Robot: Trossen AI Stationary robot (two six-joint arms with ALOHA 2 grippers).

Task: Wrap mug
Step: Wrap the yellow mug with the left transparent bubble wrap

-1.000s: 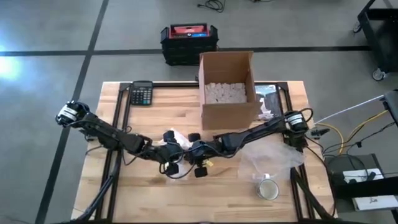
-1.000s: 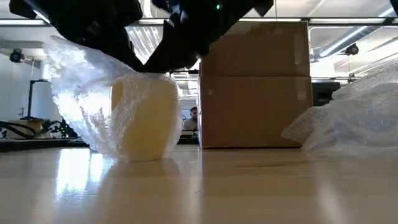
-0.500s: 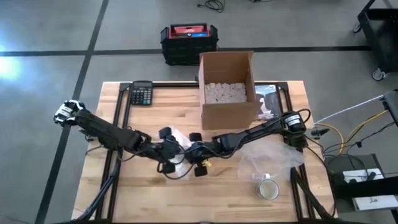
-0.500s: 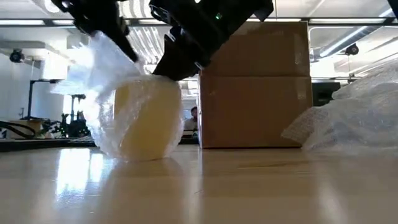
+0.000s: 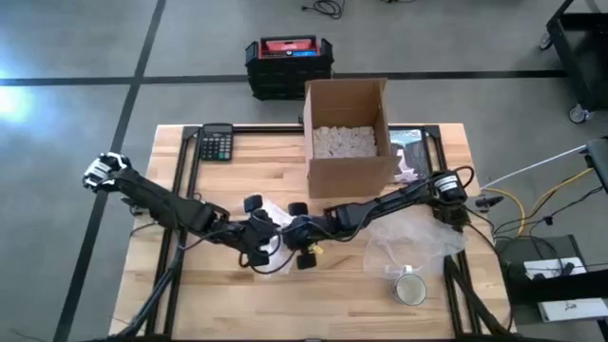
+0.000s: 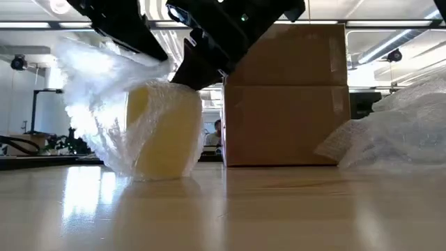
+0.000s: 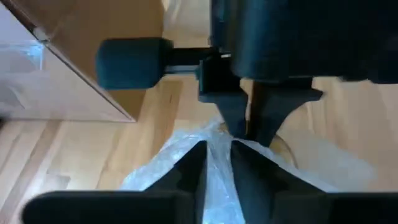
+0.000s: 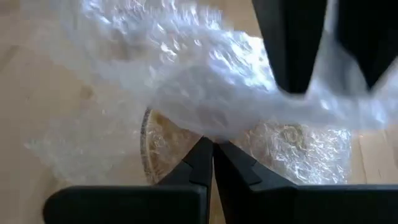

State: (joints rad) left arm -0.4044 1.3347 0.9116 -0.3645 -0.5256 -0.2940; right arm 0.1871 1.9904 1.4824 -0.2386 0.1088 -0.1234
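Since a moment ago the left gripper [image 5: 258,231], its fingers parted around the bubble wrap [image 6: 104,84], lifts the flap over the yellow mug [image 6: 164,132] at table centre, with the right gripper [image 5: 296,231] at its three o'clock clamping the wrap, so the fold-over is under way.

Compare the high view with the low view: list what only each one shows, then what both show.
Only the high view: a calculator, a bare mug near the table's front right, and a toolbox on the floor. Only the low view: the yellow mug visible through its bubble wrap. Both: the cardboard box, loose bubble wrap on the right, and both arms meeting over the wrapped mug.
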